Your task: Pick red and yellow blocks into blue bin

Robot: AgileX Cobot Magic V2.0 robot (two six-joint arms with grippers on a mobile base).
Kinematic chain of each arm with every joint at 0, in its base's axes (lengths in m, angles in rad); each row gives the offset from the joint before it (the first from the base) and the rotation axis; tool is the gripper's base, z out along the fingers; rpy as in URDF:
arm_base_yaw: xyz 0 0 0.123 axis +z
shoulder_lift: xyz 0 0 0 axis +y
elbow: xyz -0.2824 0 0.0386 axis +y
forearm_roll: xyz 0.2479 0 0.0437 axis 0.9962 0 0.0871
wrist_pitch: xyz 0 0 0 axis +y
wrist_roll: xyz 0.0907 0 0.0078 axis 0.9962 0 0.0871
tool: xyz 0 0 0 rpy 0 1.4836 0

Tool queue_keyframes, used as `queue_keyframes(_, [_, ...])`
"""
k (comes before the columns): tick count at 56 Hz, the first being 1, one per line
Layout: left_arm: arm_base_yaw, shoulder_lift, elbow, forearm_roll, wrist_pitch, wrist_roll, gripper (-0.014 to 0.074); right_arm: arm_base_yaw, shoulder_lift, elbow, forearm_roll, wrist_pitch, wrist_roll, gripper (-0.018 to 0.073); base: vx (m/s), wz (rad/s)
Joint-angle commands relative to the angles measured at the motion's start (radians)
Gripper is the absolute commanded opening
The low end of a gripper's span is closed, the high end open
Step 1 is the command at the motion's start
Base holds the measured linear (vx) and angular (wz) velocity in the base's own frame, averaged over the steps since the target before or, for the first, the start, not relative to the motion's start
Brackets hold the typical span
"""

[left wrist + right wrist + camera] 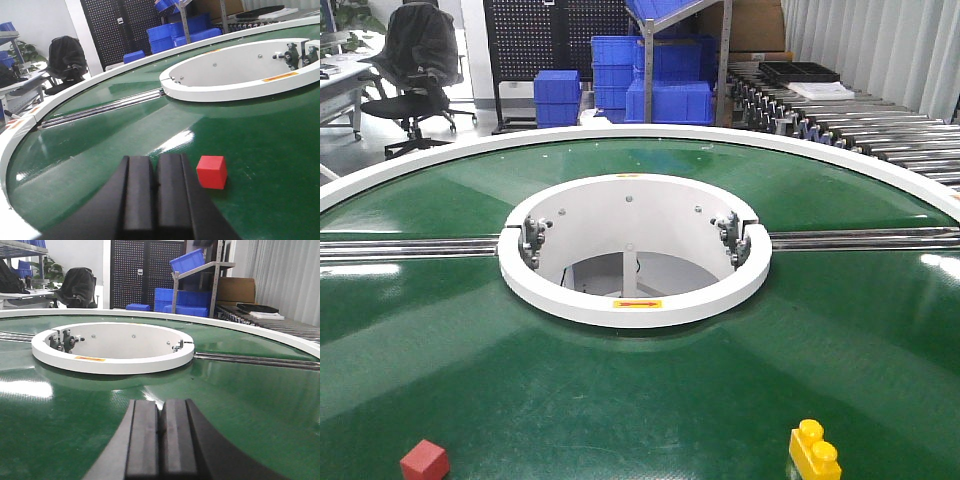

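Note:
A small red cube (424, 461) rests on the green belt at the bottom left of the front view. The yellow studded brick (814, 451) lies at the bottom right, partly cut off by the frame edge. In the left wrist view the red cube (212, 171) sits just right of my left gripper (156, 159), whose black fingers are pressed together with nothing between them. My right gripper (162, 403) is likewise shut and holds nothing, well above bare green belt. The yellow brick does not show in either wrist view. The blue bin is out of view.
A white ring (634, 250) surrounds the hole in the middle of the round green conveyor (650, 390), with metal rails (410, 246) running left and right. Stacked blue crates (665, 75), a roller conveyor (860, 125) and an office chair (415, 70) stand beyond the far rim.

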Motion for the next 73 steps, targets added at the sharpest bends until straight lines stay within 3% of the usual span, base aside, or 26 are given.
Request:
queue_keyframes(1, [0.000,-0.017,-0.016,-0.005,-0.082,-0.002,0.0002,0.002,-0.011,0.006,-0.004,-0.082,-0.002,-0.0010,0.00,0.00])
queue_keyframes(34, [0.000,-0.017,-0.017,-0.001,-0.102,0.015,0.0002,0.002,-0.011,0.006,0.000,-0.115,-0.002,-0.0010,0.00,0.00])
queue_keyframes(40, [0.000,-0.017,-0.017,0.016,-0.149,0.087,0.0002,0.002,-0.011,0.006,0.000,-0.174,-0.002,-0.0010,0.00,0.00])
queue_keyframes(55, [0.000,-0.017,-0.021,0.015,-0.165,0.100,0.0002,0.002,-0.011,0.006,0.000,-0.328,-0.002,-0.0010,0.00,0.00])
queue_keyframes(63, [0.000,-0.017,-0.026,-0.068,-0.204,-0.034,0.0002,0.002,-0.011,0.006,0.000,-0.340,-0.002,-0.0010,0.00,0.00])
queue_keyframes(73, [0.000,-0.017,-0.054,-0.173,-0.392,-0.276,0.0002,0.002,-0.011,-0.067,0.054,-0.325,0.016,-0.0010,0.00,0.00])
